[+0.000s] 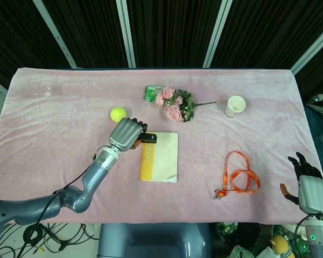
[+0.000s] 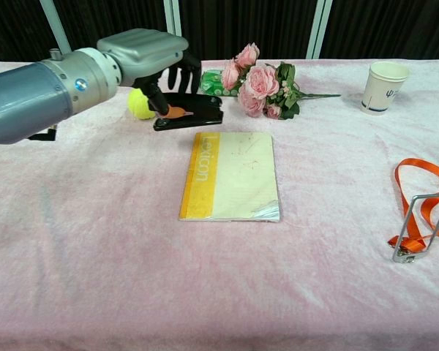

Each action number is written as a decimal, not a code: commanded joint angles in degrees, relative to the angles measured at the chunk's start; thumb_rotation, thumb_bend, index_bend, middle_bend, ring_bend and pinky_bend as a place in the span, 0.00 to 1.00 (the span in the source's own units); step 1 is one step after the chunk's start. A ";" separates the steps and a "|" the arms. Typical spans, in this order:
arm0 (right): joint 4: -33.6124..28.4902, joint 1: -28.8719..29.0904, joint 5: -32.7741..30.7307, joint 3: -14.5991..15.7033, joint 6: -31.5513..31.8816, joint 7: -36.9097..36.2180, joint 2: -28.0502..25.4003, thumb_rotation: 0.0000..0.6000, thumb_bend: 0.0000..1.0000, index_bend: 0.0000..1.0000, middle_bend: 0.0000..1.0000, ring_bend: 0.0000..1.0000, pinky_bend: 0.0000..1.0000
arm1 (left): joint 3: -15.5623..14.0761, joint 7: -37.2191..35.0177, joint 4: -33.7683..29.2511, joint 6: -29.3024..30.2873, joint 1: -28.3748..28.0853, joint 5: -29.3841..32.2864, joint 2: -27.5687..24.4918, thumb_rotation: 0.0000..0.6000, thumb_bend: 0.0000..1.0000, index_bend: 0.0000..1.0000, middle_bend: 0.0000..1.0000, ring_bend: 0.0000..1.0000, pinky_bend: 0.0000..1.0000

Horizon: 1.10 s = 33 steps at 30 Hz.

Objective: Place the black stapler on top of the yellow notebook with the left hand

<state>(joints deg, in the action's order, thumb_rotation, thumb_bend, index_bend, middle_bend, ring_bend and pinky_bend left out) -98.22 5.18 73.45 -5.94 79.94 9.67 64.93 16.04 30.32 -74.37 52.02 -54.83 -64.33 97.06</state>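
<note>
My left hand [image 1: 125, 134] [image 2: 143, 53] grips the black stapler [image 1: 147, 138] [image 2: 190, 112] and holds it in the air, level, above the far-left top corner of the yellow notebook [image 1: 160, 157] [image 2: 230, 175]. The stapler's tip points to the right over the notebook's yellow spine strip. The notebook lies flat in the middle of the pink tablecloth with nothing on it. My right hand [image 1: 308, 183] hangs off the table's front right corner, fingers spread and holding nothing.
A yellow tennis ball [image 1: 118, 114] [image 2: 139, 104] lies just behind my left hand. A bunch of pink roses [image 1: 175, 104] [image 2: 258, 80], a white paper cup [image 1: 234, 106] [image 2: 383, 86] and an orange lanyard [image 1: 238, 177] [image 2: 421, 207] lie further right.
</note>
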 commanded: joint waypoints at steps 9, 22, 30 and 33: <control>0.10 -0.06 -0.22 -0.13 0.02 -0.28 -0.14 1.00 0.23 0.18 0.06 0.19 0.21 | 0.83 6.90 3.90 -3.53 -5.89 5.14 7.62 1.00 0.41 0.51 0.57 0.42 0.59; 0.14 -0.01 -0.24 -0.14 -0.09 -0.34 -0.16 1.00 0.23 0.18 0.06 0.19 0.21 | -0.08 9.58 8.02 -3.77 -7.40 8.35 10.66 1.00 0.41 0.50 0.57 0.42 0.58; 0.09 -0.11 -0.22 -0.18 0.14 -0.41 -0.15 1.00 0.23 0.18 0.06 0.19 0.21 | -1.29 8.89 9.65 -3.54 -7.58 7.50 11.40 1.00 0.40 0.49 0.56 0.42 0.58; 0.13 -0.08 -0.21 -0.19 0.08 -0.49 -0.17 1.00 0.23 0.18 0.06 0.19 0.21 | -1.26 9.04 9.69 -3.32 -7.78 7.57 11.51 1.00 0.40 0.49 0.56 0.42 0.58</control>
<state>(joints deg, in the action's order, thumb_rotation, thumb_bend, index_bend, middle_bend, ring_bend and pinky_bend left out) -98.09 5.09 73.24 -6.12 80.01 9.18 64.76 14.78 39.32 -64.67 48.65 -62.59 -56.77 108.56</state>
